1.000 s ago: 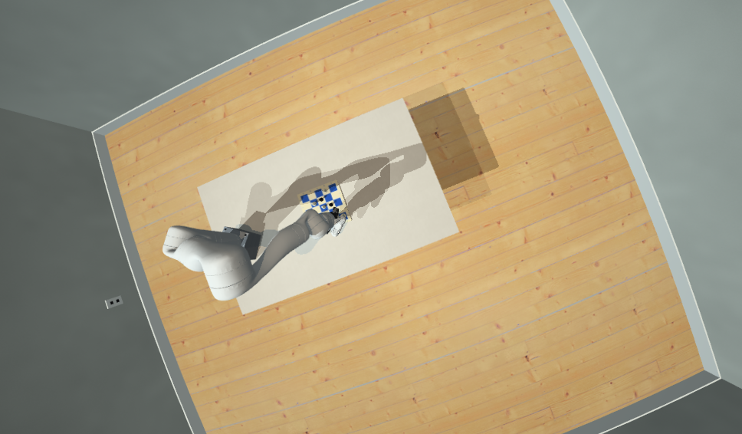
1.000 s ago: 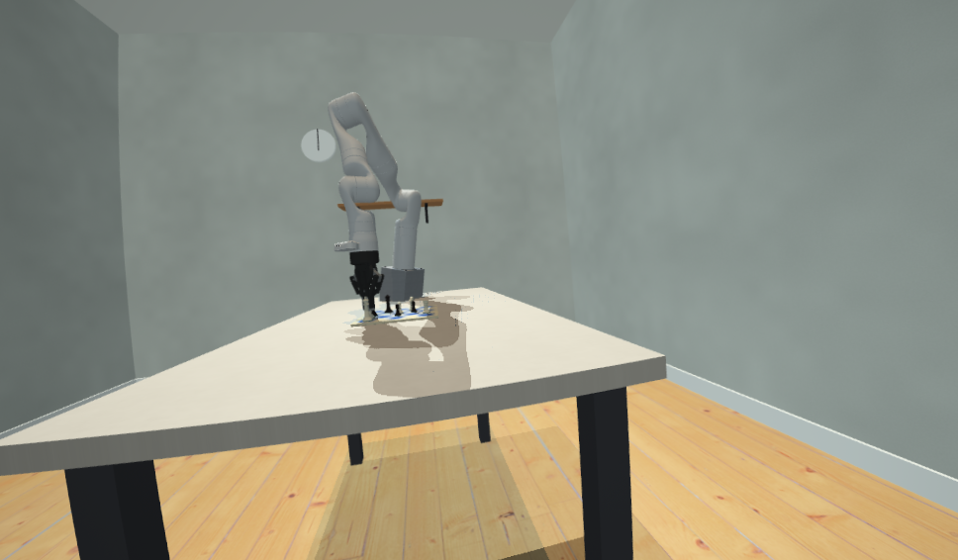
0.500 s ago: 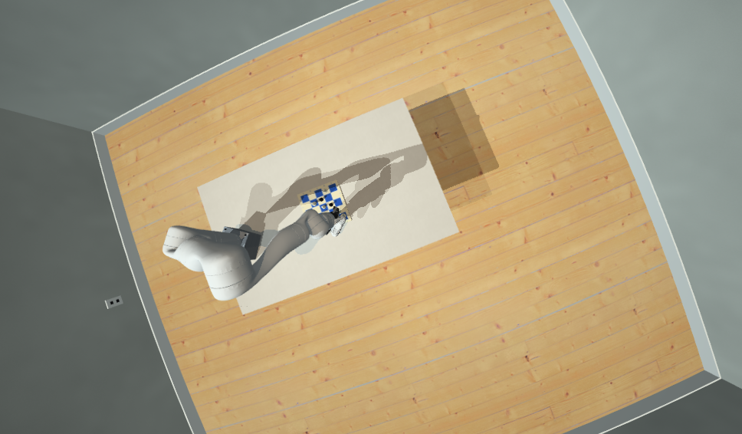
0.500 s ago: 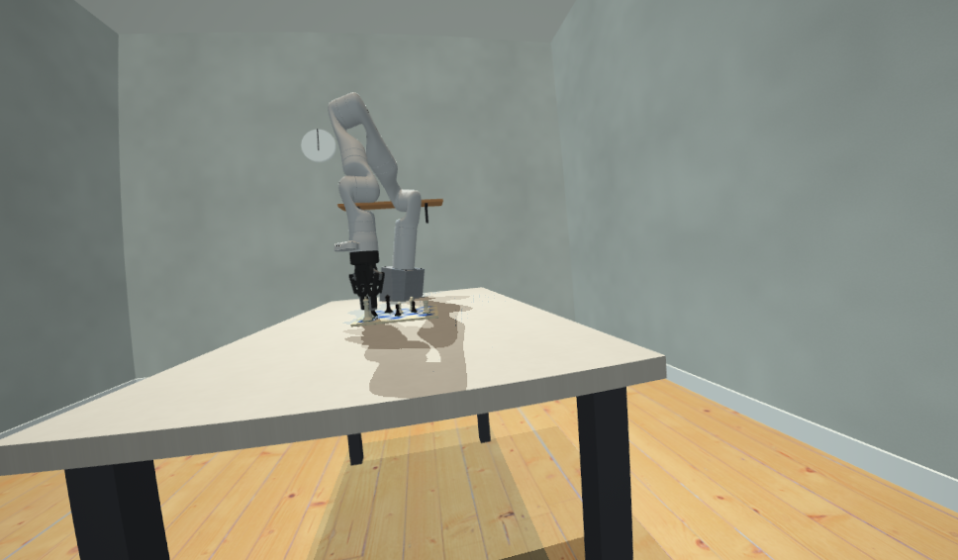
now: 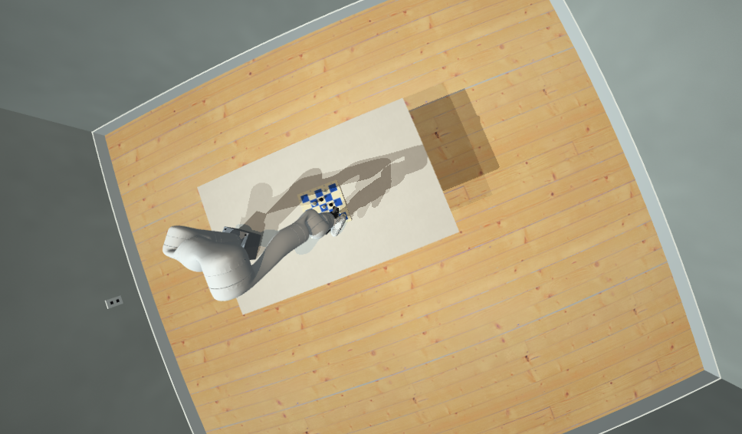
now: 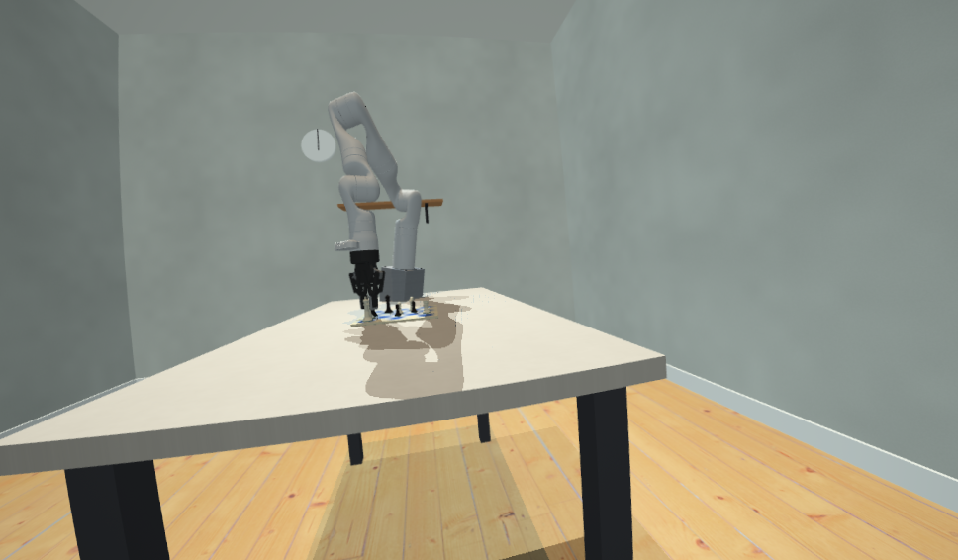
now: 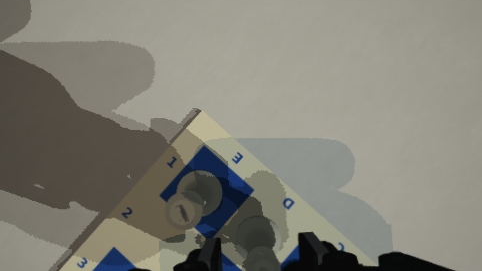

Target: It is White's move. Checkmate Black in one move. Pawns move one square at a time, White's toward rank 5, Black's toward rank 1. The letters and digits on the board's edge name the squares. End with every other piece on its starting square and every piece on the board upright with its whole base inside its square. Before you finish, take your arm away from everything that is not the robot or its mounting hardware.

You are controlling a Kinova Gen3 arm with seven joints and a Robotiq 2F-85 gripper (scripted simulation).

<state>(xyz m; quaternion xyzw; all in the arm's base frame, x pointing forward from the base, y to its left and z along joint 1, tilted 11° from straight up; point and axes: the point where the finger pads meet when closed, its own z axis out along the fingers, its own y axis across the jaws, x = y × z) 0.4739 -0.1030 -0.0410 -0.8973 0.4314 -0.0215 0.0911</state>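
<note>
— Two dark fingers stood apart at the wrist view's bottom edge, and a pale chess piece point(image 7: 256, 234) rose between them, gripped by neither.

— Where did it stand?

— On the D-file square by the board point(image 7: 215, 126) rim; another pale piece point(image 7: 192, 200) stood on blue E1 beyond.

— And the gripper point(image 6: 366, 292)?

— Parted, holding nothing, low over the board's corner. The board lay mid-table point(image 6: 536, 356).
</note>
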